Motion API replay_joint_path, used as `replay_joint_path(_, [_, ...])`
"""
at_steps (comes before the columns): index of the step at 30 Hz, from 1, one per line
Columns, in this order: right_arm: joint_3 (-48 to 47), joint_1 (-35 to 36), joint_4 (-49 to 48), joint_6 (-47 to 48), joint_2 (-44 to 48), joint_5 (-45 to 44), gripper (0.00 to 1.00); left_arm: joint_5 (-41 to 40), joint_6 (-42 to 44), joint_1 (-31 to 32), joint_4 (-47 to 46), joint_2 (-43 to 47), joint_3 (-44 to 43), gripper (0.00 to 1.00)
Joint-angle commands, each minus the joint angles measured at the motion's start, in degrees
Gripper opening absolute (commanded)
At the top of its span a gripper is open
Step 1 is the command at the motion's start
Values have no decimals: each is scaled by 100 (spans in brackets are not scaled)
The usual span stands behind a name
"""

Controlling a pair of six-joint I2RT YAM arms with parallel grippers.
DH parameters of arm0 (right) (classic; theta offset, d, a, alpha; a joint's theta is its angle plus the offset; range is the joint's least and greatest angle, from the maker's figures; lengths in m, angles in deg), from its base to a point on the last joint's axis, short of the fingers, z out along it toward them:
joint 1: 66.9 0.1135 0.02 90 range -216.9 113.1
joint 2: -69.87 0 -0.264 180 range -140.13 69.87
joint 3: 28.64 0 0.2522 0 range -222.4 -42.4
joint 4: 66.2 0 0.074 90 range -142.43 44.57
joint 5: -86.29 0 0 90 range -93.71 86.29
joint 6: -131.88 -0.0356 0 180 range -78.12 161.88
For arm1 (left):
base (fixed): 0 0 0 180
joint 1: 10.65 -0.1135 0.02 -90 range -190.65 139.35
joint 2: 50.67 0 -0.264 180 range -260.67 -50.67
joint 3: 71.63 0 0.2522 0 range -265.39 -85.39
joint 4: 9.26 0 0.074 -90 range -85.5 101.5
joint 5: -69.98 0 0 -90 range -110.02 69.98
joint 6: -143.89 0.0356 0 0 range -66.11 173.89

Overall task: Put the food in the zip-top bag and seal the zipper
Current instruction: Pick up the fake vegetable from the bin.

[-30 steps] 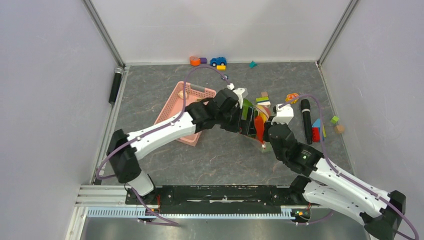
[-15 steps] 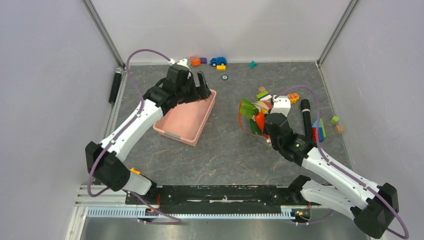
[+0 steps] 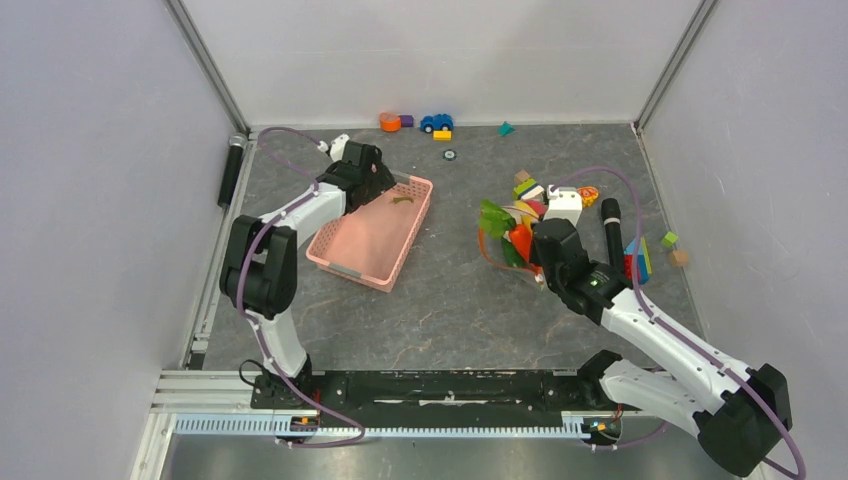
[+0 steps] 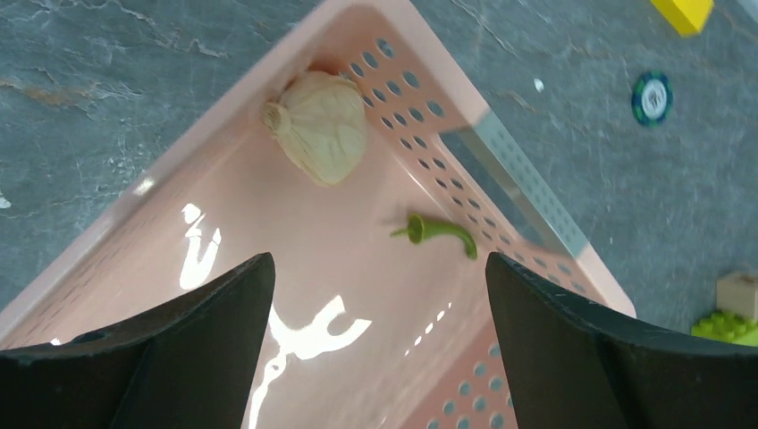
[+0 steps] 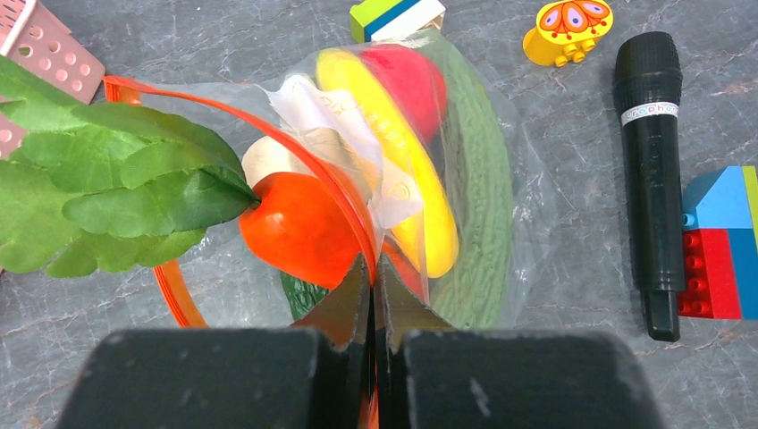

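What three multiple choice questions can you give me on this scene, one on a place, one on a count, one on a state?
1. Where is the garlic bulb?
A. in the pink basket
B. in the zip-top bag
C. on bare table

2. How many items lie in the basket?
A. one
B. two
C. four

3. The right gripper is:
A. wide open
B. shut on the bag's orange zipper
C. holding the microphone

Answers: 1 A, it lies in the basket's corner. 2 B, bulb and green pepper. 3 B, the zipper strip runs between closed fingers.

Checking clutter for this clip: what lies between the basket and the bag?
In the top view, only bare table lies between the basket and the bag; a small round token sits farther back, off that stretch.
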Motion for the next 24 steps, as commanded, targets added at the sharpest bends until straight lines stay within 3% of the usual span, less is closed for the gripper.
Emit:
replay_joint_path(1, [-281, -199, -310, 138, -112, 152, 0, -512, -943, -177, -655, -325, -4, 91])
replay_joint_path(13, [-398, -667, -411, 267, -326, 727, 0, -805, -1844, -372, -1104, -864, 64, 86])
replay_joint_path(24, [-374, -835, -503, 325, -312, 959, 0, -718, -2267, -408, -1050, -1185, -32, 74])
